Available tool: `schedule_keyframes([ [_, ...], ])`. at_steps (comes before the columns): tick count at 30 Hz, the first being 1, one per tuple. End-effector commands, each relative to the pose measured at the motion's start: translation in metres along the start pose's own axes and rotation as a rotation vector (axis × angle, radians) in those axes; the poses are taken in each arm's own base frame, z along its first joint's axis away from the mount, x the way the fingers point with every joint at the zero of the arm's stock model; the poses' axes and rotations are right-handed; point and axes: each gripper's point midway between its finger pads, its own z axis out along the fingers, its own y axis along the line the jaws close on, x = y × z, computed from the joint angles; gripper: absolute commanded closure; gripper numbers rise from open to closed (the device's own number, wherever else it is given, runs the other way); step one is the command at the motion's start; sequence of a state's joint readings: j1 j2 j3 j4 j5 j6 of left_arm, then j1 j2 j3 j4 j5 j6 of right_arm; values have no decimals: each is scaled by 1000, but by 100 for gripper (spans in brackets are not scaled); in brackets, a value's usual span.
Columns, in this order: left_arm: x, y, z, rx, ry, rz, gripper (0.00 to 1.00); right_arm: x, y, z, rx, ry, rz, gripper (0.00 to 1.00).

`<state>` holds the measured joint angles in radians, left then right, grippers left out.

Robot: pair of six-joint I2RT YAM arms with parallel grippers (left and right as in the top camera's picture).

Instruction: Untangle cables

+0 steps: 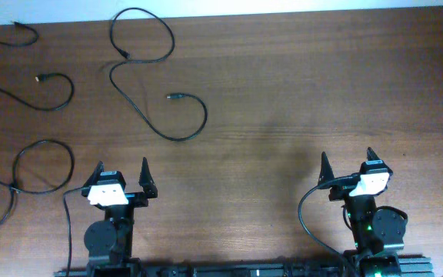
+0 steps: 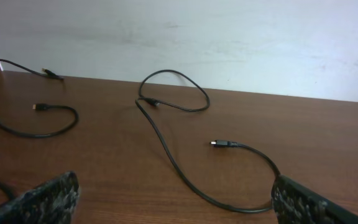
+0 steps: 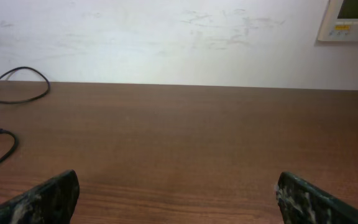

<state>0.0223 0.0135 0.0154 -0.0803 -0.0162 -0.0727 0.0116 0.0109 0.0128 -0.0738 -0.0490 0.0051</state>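
Note:
Three thin black cables lie apart on the brown table. One cable (image 1: 141,61) curls in an S shape at the upper middle-left, also in the left wrist view (image 2: 166,152). A second cable (image 1: 21,88) lies at the far upper left. A third cable (image 1: 29,173) makes a loop at the left edge, just left of my left gripper. My left gripper (image 1: 121,171) is open and empty near the front edge, below the S-shaped cable. My right gripper (image 1: 346,163) is open and empty at the front right, far from the cables.
A white wall (image 3: 166,37) runs behind the table's far edge, with a small wall panel (image 3: 350,18) at the upper right. Thicker black wires (image 1: 306,211) hang by the right arm base. Bare wood (image 1: 298,92) lies before the right gripper.

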Motion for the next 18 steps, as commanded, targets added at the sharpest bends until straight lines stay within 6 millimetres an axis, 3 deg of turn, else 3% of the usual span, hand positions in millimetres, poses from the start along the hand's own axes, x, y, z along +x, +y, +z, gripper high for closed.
schedule_keyframes([
  [1, 2, 3, 0, -13, 1, 19, 1, 3, -2, 0, 10, 3, 10, 2],
  [18, 2, 2, 0, -11, 1, 66, 1, 3, -2, 0, 10, 3, 10, 2],
])
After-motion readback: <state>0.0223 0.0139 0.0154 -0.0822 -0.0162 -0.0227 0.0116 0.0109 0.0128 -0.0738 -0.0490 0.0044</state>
